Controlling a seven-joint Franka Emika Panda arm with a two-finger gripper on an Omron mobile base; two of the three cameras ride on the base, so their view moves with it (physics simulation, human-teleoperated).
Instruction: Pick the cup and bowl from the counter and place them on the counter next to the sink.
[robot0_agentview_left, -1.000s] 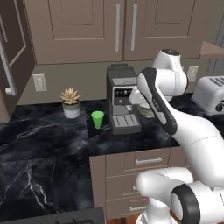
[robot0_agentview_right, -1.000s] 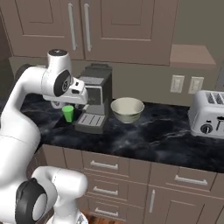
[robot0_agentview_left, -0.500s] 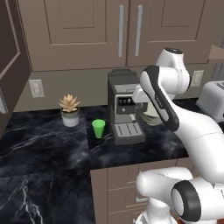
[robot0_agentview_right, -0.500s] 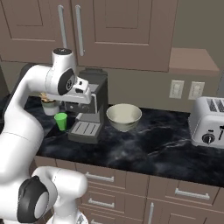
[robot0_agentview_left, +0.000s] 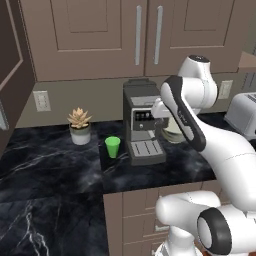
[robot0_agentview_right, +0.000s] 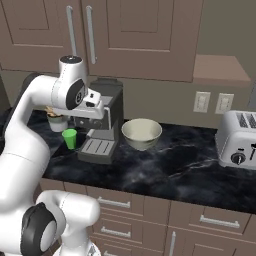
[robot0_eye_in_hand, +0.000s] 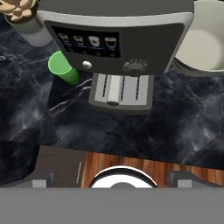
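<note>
Hand view looks down on the green cup (robot0_eye_in_hand: 63, 68) left of the coffee machine (robot0_eye_in_hand: 116, 48) and the bowl (robot0_eye_in_hand: 204, 41) right, both untouched on the counter (robot0_eye_in_hand: 131, 135), the hand (robot0_agentview_right: 92, 107) spread wide, empty.

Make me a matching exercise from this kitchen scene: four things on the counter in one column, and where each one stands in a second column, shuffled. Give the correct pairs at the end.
Things
1. cup
2. bowl
3. potted succulent
4. toaster

Places
A. on the counter on the coffee machine's other side from the cup
B. far end of the counter, under the wall outlets
C. between the succulent and the coffee machine
D. near the back wall, beyond the cup from the coffee machine

Pairs: 1-C, 2-A, 3-D, 4-B
</note>
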